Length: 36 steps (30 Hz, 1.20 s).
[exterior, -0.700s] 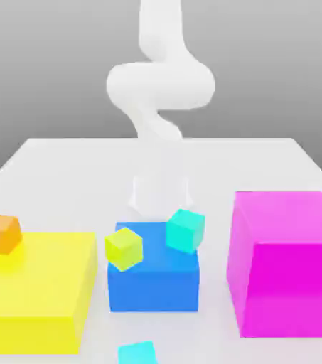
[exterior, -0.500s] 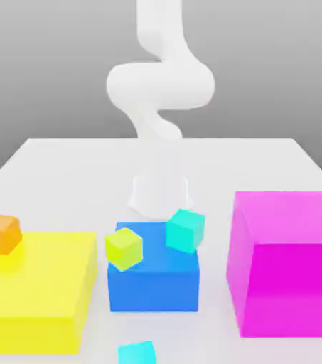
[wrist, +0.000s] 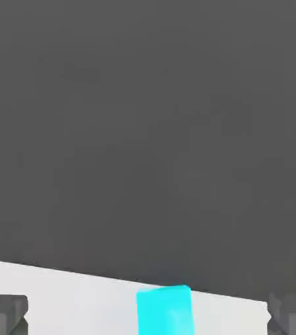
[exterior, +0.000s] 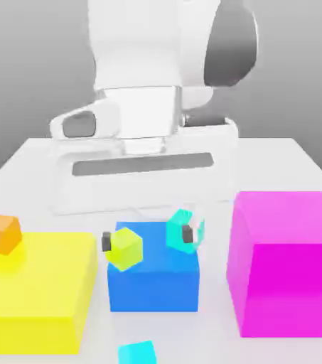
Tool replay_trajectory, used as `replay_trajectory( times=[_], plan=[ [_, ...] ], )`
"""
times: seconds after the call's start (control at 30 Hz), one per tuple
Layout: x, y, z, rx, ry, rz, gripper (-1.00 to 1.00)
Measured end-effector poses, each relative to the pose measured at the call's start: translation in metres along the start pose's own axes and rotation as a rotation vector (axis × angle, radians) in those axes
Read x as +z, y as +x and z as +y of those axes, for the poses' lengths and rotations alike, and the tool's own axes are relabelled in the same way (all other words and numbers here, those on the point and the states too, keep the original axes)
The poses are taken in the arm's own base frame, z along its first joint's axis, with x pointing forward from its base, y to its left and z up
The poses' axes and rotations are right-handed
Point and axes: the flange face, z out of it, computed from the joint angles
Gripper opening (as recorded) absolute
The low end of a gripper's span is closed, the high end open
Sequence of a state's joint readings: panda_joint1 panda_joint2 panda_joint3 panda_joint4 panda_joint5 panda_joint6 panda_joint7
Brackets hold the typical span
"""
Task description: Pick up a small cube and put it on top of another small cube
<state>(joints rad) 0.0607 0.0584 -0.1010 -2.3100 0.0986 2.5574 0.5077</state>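
At the bottom centre of the exterior view, nearest the camera, a small cyan cube (exterior: 136,352) lies on the white surface (exterior: 277,160), partly cut off by the frame edge. In the hand view a cyan cube (wrist: 165,309) sits on the pale surface at the lower centre, between the two dark fingertips (wrist: 3,314), well apart from each of them.

Further in, three big blocks stand in a row. The yellow block (exterior: 32,291) fills the lower left of the exterior view and carries a small orange cube (exterior: 0,234) near its far left corner. The blue block (exterior: 153,284) stands in the lower middle. A small yellow-green cube (exterior: 125,248) appears at its near left top edge, and a second small cyan-turquoise cube (exterior: 181,229) appears tilted at its right top edge. The magenta block (exterior: 286,266), the tallest, is at the lower right.

Over the blue block hangs the end effector (exterior: 146,238), released, its jaws standing wide with nothing between them. One dark fingertip shows just beside the yellow-green cube, the other in front of the cyan-turquoise cube; whether either touches its cube I cannot tell.

Behind, the white robot hand (exterior: 146,149) and arm fill the upper middle of the frame.
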Motion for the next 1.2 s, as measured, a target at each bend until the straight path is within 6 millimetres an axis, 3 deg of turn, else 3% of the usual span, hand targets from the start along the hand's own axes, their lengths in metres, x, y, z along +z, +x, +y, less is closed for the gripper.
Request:
replay_trajectory(
  times=[0.23, 0.37, 0.4, 0.6, 0.67, 0.8, 1.2],
  plan=[
    [0.121, -0.017, 0.031, -0.047, -0.127, -0.122, 0.0],
    [0.179, -0.025, 0.041, -0.054, -0.142, -0.135, 0.0],
    [0.19, -0.027, 0.044, -0.054, -0.142, -0.136, -1.0],
    [0.196, -0.029, 0.045, -0.054, -0.143, -0.137, -1.0],
    [0.183, -0.026, 0.042, -0.054, -0.143, -0.137, -1.0],
    [0.133, -0.024, 0.035, -0.052, -0.139, -0.14, -1.0],
    [0.021, -0.103, 0.023, -0.039, -0.087, -0.183, -1.0]
  ],
)
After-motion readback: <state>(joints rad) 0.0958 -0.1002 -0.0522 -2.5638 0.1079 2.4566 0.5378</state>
